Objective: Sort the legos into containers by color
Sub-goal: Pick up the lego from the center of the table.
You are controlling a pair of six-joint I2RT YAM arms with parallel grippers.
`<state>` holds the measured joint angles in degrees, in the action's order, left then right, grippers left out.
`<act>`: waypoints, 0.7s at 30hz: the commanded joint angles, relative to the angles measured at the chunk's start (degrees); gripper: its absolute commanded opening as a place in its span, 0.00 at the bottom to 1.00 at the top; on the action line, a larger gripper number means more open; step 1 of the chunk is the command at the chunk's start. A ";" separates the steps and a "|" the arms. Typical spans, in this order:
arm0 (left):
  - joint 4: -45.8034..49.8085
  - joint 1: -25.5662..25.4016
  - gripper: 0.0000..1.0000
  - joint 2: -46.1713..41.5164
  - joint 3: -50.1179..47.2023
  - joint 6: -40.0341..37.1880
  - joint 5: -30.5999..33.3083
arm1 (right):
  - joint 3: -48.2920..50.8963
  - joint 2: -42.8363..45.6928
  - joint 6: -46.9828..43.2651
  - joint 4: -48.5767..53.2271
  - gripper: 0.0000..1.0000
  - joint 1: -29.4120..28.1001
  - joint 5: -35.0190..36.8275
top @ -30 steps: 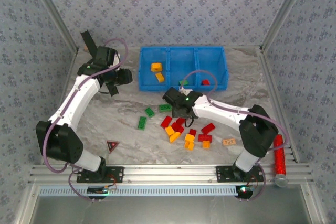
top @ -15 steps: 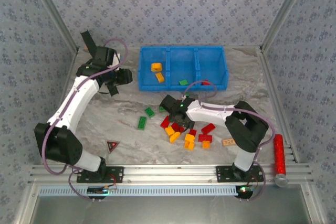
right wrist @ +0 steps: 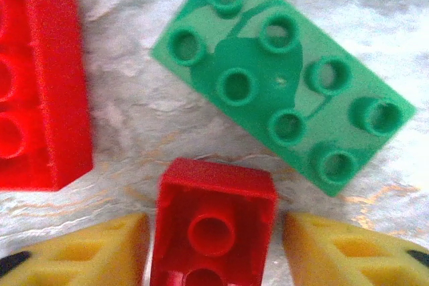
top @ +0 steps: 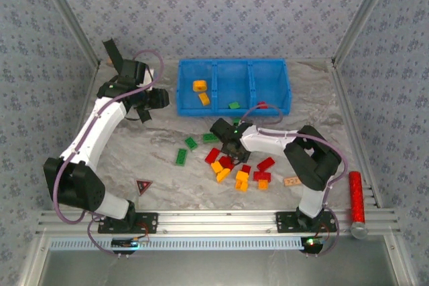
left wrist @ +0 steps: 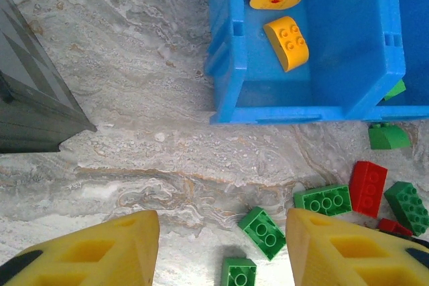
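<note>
Red, green, yellow legos [top: 267,163] lie scattered before the blue containers [top: 231,84], few inside.

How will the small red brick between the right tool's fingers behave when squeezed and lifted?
The red brick looks like hard moulded plastic, so it should stay stiff. Its hollow underside suggests it is light. Its smooth sides might slip against the yellow fingers; being boxy, it should not roll.
</note>
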<state>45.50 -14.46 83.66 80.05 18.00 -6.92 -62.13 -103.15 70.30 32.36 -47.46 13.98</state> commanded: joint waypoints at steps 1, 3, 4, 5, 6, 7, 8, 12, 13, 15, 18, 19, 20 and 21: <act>2.08 0.40 0.53 -0.90 0.38 -1.01 -1.63 | 0.49 -3.50 -1.57 -2.30 0.48 1.43 0.27; 2.80 0.31 0.53 -1.00 -0.31 -0.99 -2.27 | 0.59 -3.72 -2.72 -2.05 0.41 1.24 0.01; 3.54 0.23 0.53 -1.24 -0.94 -1.09 -2.69 | 0.69 -3.56 -3.50 -1.73 0.36 1.07 0.08; 4.22 -0.08 0.53 -1.51 -1.70 -1.06 -2.75 | 0.86 -3.25 -4.46 -1.67 0.34 0.83 0.21; 5.10 -0.50 0.53 -1.92 -2.93 -1.12 -2.67 | 1.00 -2.74 -5.80 -1.32 0.32 0.54 0.37; 5.76 -1.01 0.53 -2.40 -4.55 -0.98 -2.60 | 1.09 -1.98 -7.15 -0.70 0.30 0.21 0.71; 6.14 -1.62 0.54 -2.93 -6.12 -1.00 -2.62 | 1.28 -1.12 -8.53 -0.34 0.29 -0.09 0.95; 6.18 -5.81 0.57 -5.61 -14.52 0.62 -2.60 | 1.53 5.24 -15.51 3.39 0.27 -1.95 2.55; 5.43 -6.99 0.57 -6.24 -16.65 1.50 -2.81 | 1.25 7.37 -17.32 5.50 0.26 -2.24 3.29; 3.95 -9.16 0.57 -7.03 -19.98 3.36 -2.86 | 0.69 11.75 -20.72 8.78 0.26 -2.42 4.25; 1.17 -12.59 0.58 -7.28 -23.59 6.32 -2.31 | -1.08 18.52 -26.04 13.80 0.26 -1.43 5.05; 0.43 -13.78 0.58 -6.83 -24.31 7.07 -1.56 | -2.13 20.54 -27.95 15.47 0.26 -0.50 5.67; -0.28 -14.97 0.58 -6.36 -24.94 7.74 -0.66 | -3.42 22.02 -30.09 17.10 0.26 0.53 6.31; -1.01 -15.94 0.58 -5.66 -25.43 8.19 -0.20 | -4.28 23.64 -32.01 18.02 0.27 1.91 6.75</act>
<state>47.33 -28.51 78.04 55.37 23.14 -8.32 -63.35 -83.29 46.30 43.40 -48.01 16.95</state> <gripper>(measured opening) 0.578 0.329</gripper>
